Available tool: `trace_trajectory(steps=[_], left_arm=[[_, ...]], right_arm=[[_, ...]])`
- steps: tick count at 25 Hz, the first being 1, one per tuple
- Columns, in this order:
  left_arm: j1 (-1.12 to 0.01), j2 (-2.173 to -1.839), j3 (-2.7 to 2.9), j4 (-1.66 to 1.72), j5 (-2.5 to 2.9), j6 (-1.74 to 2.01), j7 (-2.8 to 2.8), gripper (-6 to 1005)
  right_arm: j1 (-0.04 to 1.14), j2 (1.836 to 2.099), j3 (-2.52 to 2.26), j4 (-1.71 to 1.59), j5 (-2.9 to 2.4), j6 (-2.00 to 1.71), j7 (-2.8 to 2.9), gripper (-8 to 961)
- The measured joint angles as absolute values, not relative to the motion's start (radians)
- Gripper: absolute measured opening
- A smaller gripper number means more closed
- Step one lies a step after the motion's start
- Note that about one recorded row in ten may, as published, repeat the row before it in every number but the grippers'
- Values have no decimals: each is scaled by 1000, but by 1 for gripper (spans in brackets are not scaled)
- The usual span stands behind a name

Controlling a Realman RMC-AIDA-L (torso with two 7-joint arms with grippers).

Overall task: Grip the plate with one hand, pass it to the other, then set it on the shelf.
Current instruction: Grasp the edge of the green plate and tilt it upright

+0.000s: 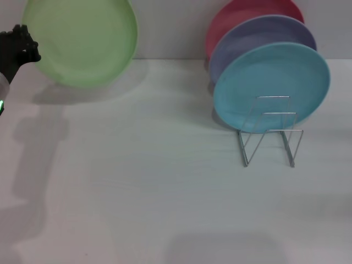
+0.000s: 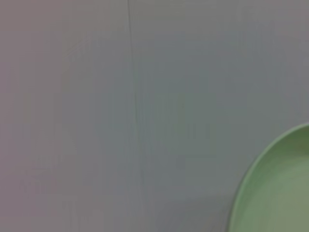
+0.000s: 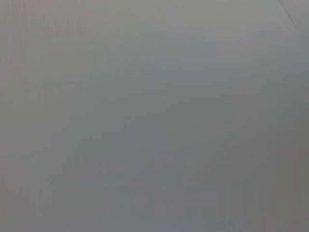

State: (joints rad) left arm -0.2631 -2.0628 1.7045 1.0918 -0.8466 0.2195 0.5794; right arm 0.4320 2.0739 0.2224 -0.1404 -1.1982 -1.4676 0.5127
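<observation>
On the white tabletop (image 1: 137, 192), the left claw (image 1: 25, 47) grips the pale-green plate (image 1: 82, 41) aloft at far left, well apart from the wire shelf (image 1: 270, 132) holding three plates: red, lavender, sky-blue.

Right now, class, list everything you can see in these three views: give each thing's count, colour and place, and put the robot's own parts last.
Green plate: one, pale green, lifted at the far left, its edge at the left gripper; its rim also shows in the left wrist view.
Blue plate: one, sky blue, standing frontmost in the rack.
Lavender plate: one, lavender, standing behind the blue plate.
Red plate: one, pinkish red, rearmost.
Wire rack: one, silver, right of centre, its front loops empty.
Table: one, white.
Left gripper: one, black, at the left edge.
Right gripper: not in view.
</observation>
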Motion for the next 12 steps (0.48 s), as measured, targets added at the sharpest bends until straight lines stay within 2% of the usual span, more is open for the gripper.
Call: trace_trajectory(steps=[5,12], left_arm=[[-225,-2059,1847,1046,-757,481,457,32],[-194,-2059,1916,948,-550,642,170,33]], right_arm=[[433,2074,216,-142,-1198,-1458,512,701],[432,2074,186,-141,-1198,-1457,512,701]])
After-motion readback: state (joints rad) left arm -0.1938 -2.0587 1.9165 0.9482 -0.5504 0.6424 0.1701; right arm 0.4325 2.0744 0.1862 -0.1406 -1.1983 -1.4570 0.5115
